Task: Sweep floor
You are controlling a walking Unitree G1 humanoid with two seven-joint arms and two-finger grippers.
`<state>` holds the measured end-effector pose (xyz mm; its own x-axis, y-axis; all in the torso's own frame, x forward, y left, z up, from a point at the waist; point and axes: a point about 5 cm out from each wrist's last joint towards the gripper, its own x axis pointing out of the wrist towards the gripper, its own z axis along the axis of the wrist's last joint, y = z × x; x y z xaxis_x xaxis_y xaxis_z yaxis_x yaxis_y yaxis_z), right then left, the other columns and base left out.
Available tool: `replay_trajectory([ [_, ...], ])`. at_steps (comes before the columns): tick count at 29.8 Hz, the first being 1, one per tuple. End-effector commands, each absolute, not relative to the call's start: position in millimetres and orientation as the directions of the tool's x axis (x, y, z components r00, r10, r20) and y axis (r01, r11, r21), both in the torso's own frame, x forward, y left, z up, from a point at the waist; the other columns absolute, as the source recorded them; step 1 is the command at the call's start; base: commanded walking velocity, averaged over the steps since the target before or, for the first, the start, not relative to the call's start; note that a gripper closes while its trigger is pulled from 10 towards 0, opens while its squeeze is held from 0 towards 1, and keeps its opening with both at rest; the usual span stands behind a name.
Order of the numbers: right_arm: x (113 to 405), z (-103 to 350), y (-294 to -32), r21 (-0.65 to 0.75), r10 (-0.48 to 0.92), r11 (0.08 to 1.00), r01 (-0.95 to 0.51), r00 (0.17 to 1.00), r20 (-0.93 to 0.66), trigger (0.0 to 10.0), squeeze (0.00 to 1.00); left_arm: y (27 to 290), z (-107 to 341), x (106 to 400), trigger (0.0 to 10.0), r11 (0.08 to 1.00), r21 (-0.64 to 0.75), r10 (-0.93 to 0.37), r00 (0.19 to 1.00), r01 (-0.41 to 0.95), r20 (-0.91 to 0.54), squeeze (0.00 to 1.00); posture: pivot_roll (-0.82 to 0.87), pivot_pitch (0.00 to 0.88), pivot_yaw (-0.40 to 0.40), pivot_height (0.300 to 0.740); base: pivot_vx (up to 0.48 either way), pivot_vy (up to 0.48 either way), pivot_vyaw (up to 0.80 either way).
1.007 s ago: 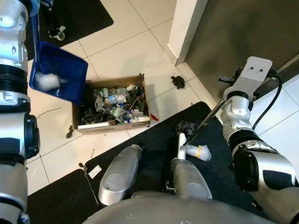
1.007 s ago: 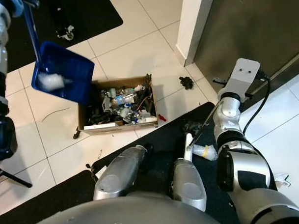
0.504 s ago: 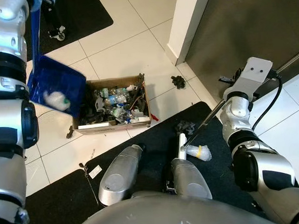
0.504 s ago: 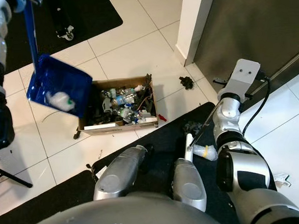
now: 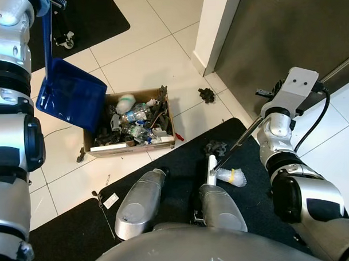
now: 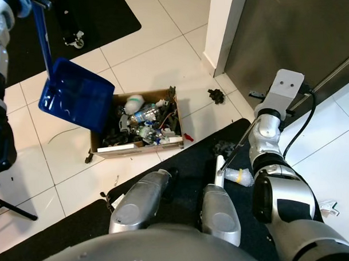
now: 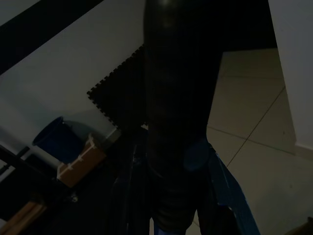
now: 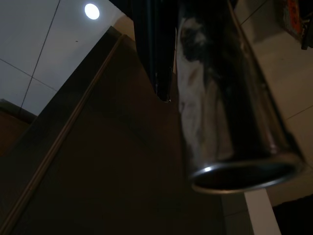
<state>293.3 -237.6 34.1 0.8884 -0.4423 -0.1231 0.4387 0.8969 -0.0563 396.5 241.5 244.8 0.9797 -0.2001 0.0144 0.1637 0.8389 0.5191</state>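
Since a second ago the white lump has left the blue dustpan [image 5: 73, 94] and now lies in the cardboard box [image 5: 131, 146], at its far left corner; pan tilted, looks empty, hanging over the box's left edge. Left gripper up at top left on the pan's long blue handle [image 5: 46, 32], holding it. Floor: white tiles with grey grout, black foam mat [image 5: 181, 164] under the robot's feet, another black mat [image 6: 96, 13] far left. Box full of bottles and dark junk, right of the pan. Black clump [image 5: 207, 95] on tile near the white door frame [image 5: 214, 26], dark door beyond. Right gripper's fingers can't be made out; broom's metal pole [image 5: 235, 144] runs down from that arm to its pale-bristled head on the mat.
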Motion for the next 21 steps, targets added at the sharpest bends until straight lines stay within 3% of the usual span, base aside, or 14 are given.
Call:
replay_trajectory([
  [1,291,31,-236,-0.054,-0.449,0.893,0.446,0.883,-0.133,10.0,0.0,238,261,399,10.0,0.827,0.543,-0.214,0.975,0.145,0.066,0.0,0.21,0.0,0.066,0.74,0.0,0.0,0.0],
  [6,291,30,-237,-0.055,-0.45,0.893,0.447,0.883,-0.135,10.0,0.0,238,263,399,10.0,0.833,0.537,-0.212,0.973,0.133,0.087,0.0,0.21,0.0,0.066,0.74,0.0,0.0,0.0],
  [12,292,33,-236,-0.049,-0.449,0.894,0.446,0.885,-0.124,10.0,0.0,235,279,397,10.0,0.89,0.437,-0.236,0.953,0.133,0.191,0.0,0.21,0.0,0.063,0.74,0.0,0.0,0.0],
  [15,298,42,-237,-0.033,-0.449,0.893,0.448,0.89,-0.078,10.0,0.0,230,301,394,10.0,0.951,0.252,-0.255,0.916,0.179,0.311,0.0,0.2,0.0,0.061,0.74,0.0,0.0,0.0],
  [21,304,60,-249,-0.04,-0.474,0.88,0.474,0.881,0.006,10.0,0.0,221,307,381,10.0,0.96,0.067,-0.275,0.876,0.271,0.397,0.0,0.19,0.0,0.053,0.74,0.0,0.0,0.0],
])
